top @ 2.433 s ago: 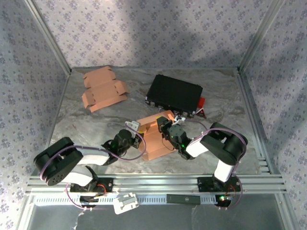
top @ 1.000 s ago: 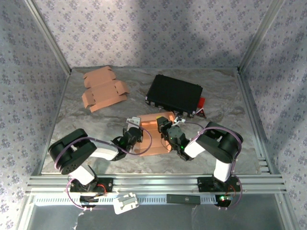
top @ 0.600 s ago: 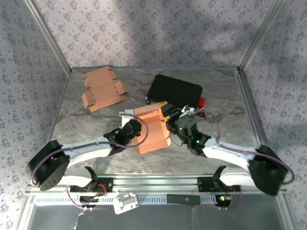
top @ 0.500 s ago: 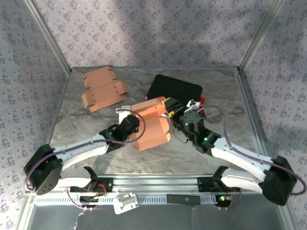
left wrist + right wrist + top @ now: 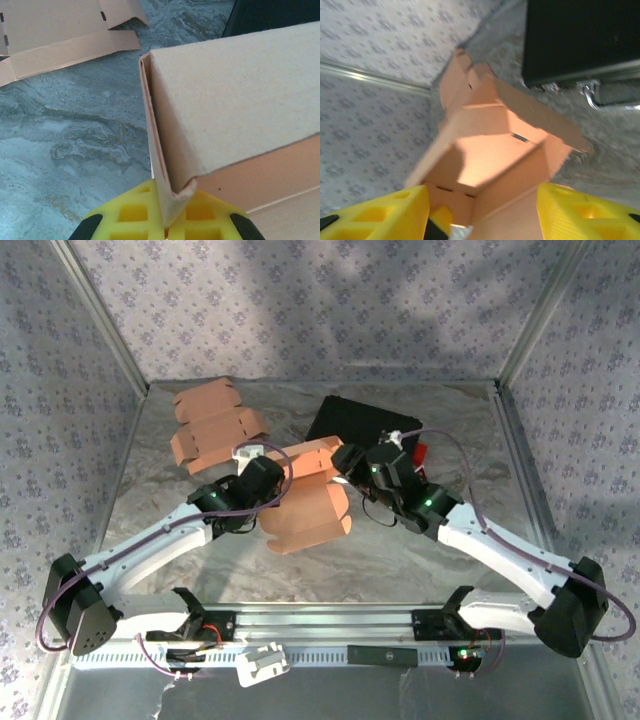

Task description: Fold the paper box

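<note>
The tan paper box (image 5: 305, 502) hangs partly folded above the middle of the table, held up between the two arms. My left gripper (image 5: 268, 478) is on the box's left side. In the left wrist view its yellow fingers (image 5: 127, 217) are pinched shut on a doubled wall edge of the box (image 5: 230, 95), at the left gripper (image 5: 167, 216). My right gripper (image 5: 348, 462) reaches in from the right. Its fingers (image 5: 375, 215) stand wide apart, and the open inside of the box (image 5: 490, 150) lies between them at the right gripper (image 5: 482, 222). Whether its pads touch the cardboard I cannot tell.
Flat unfolded cardboard blanks (image 5: 213, 433) lie at the far left, also at the top left for the left wrist camera (image 5: 60, 30). A black case (image 5: 362, 430) with a red piece (image 5: 421, 452) sits just behind the box. Metal frame posts and patterned walls ring the marbled table (image 5: 450, 570).
Both arms have stretched out and carried the box up and away from the near edge toward the black case. The right gripper has opened from shut; the left has clamped shut.
</note>
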